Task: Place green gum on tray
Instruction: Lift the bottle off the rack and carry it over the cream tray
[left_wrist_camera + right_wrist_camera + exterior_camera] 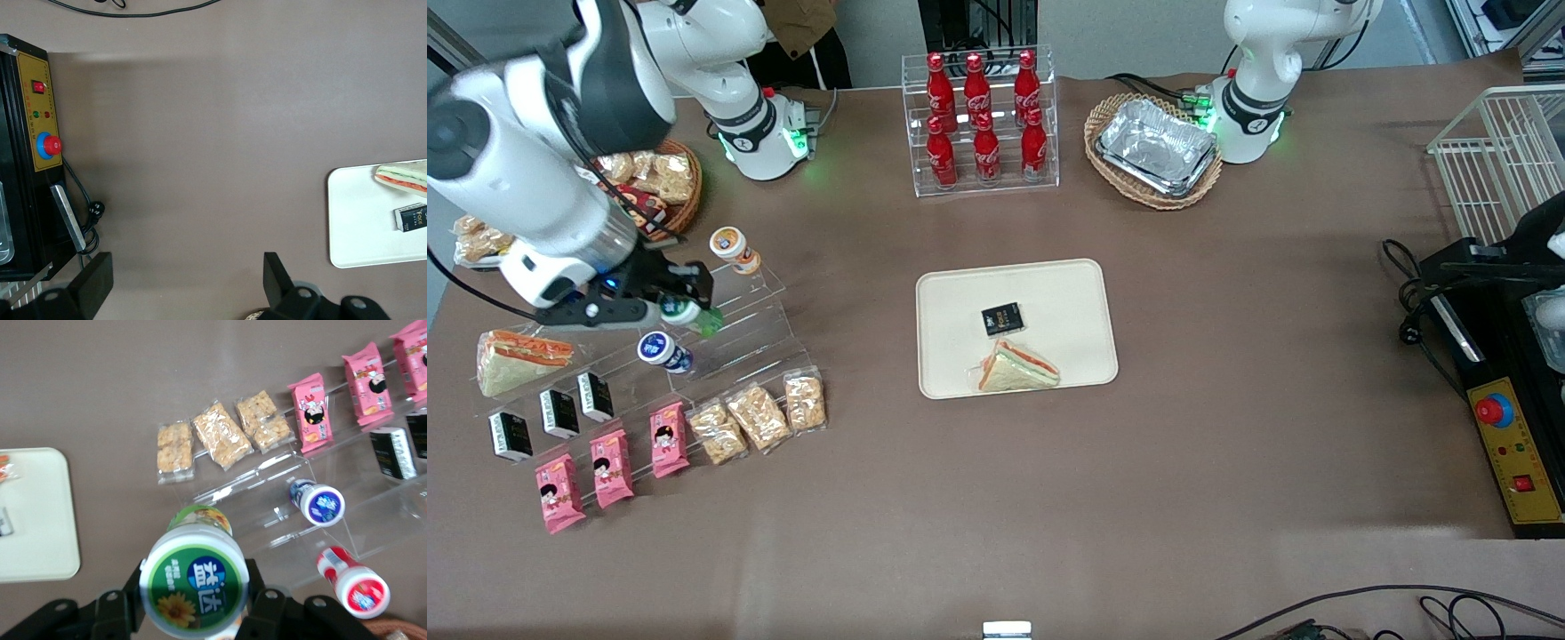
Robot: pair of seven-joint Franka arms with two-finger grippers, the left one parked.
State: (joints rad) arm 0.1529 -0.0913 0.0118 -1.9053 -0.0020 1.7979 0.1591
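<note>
My right gripper (680, 302) is shut on the green gum (696, 317), a green bottle with a white lid. It holds the bottle over the clear stepped shelf (738, 311) at the working arm's end of the table. In the right wrist view the gum's green-labelled lid (195, 580) fills the space between the two black fingers (123, 603) of the gripper (193, 600). The cream tray (1067, 293) lies mid-table, well apart from the gripper, with a sandwich (1018, 366) and a black packet (1002, 319) on it. Its corner shows in the right wrist view (33, 520).
A blue gum bottle (663, 349) and an orange one (732, 246) lie on the shelf. Cracker bags (756, 416), pink packets (609, 467) and black packets (559, 413) lie nearer the camera. A cola rack (983, 120) and a basket of foil trays (1156, 147) stand farther back.
</note>
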